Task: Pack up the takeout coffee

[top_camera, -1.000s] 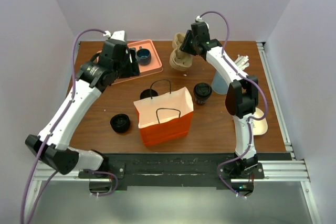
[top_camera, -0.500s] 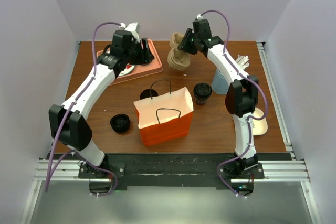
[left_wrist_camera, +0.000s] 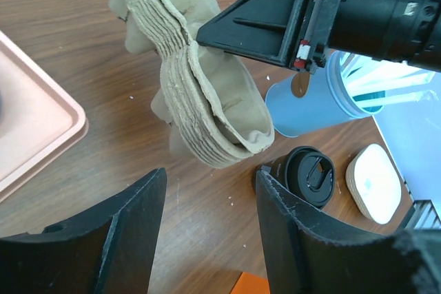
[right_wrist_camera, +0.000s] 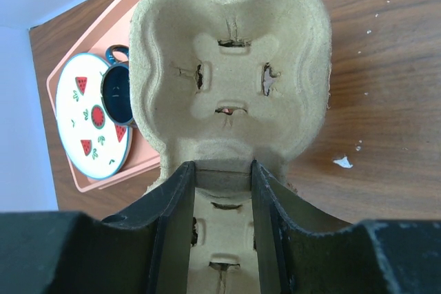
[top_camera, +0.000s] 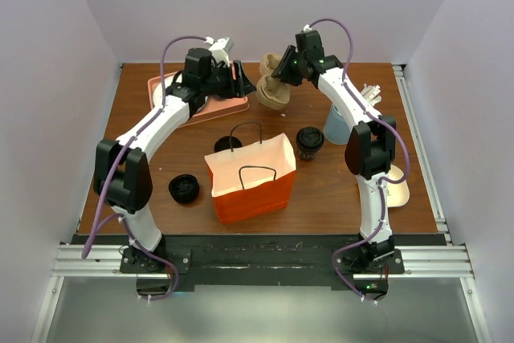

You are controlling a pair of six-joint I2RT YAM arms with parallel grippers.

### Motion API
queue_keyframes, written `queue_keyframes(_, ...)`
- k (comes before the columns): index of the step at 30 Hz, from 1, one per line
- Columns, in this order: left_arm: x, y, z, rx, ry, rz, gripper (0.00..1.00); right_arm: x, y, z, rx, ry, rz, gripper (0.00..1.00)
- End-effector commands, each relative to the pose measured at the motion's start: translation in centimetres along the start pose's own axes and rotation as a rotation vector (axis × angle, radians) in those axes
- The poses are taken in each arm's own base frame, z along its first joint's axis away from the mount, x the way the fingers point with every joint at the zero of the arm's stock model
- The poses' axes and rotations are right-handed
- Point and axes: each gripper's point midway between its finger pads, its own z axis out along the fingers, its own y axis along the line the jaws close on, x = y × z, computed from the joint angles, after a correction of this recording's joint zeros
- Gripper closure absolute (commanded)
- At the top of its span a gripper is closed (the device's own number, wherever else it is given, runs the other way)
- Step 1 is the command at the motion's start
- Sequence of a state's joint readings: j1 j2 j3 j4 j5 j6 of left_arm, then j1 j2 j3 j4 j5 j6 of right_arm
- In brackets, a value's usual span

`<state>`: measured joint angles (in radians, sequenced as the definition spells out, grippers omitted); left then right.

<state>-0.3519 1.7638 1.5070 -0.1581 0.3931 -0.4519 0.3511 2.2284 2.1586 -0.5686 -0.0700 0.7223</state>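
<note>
The takeout coffee [top_camera: 309,140], a dark cup under a black sip lid, stands right of the orange paper bag [top_camera: 249,178]; the left wrist view shows it lying past my right finger [left_wrist_camera: 310,175]. My right gripper [top_camera: 283,70] is shut on the narrow middle of a stack of brown pulp cup carriers [top_camera: 273,92], held tilted off the table [right_wrist_camera: 227,67], with both fingers pinching the bridge between the cup wells. My left gripper [top_camera: 242,82] hovers open and empty just left of that stack [left_wrist_camera: 200,94], its fingers [left_wrist_camera: 131,239] spread above bare wood.
A pink tray [top_camera: 210,110] at the back left holds a watermelon plate [right_wrist_camera: 89,115] and a blue mug [right_wrist_camera: 118,94]. A blue cup [top_camera: 336,124] stands right of the coffee. A dark cup [top_camera: 227,144] peeks behind the bag, and a low black round piece [top_camera: 184,189] lies to its left.
My left arm has swung right from over the pink tray to beside the carrier stack, its jaws narrowing a little. The right arm and the stack have stayed put.
</note>
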Motion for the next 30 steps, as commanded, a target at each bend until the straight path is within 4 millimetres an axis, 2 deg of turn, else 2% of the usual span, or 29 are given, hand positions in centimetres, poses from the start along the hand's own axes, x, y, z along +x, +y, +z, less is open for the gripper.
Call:
queue_keyframes(1, 0.0, -0.7, 1.2, 0.085, -0.004, 0.041, 0.42, -2.2, 2.7, -2.3, -0.083, -0.063, 0.029, 0.72)
queue_keyframes(16, 1.6, 1.1, 3.3, 0.062, 0.035, 0.029, 0.43, -2.0, 2.5, -3.0, -0.08, -0.076, 0.043, 0.73)
queue_keyframes(23, 2.1, 2.0, 3.8, 0.029, 0.053, 0.039, 0.44, -2.2, 2.7, -2.6, -0.084, -0.081, 0.057, 0.72)
queue_keyframes(30, 1.7, 2.0, 4.3, 0.04, 0.05, 0.049, 0.44, -2.3, 2.7, -2.4, -0.086, -0.081, 0.062, 0.73)
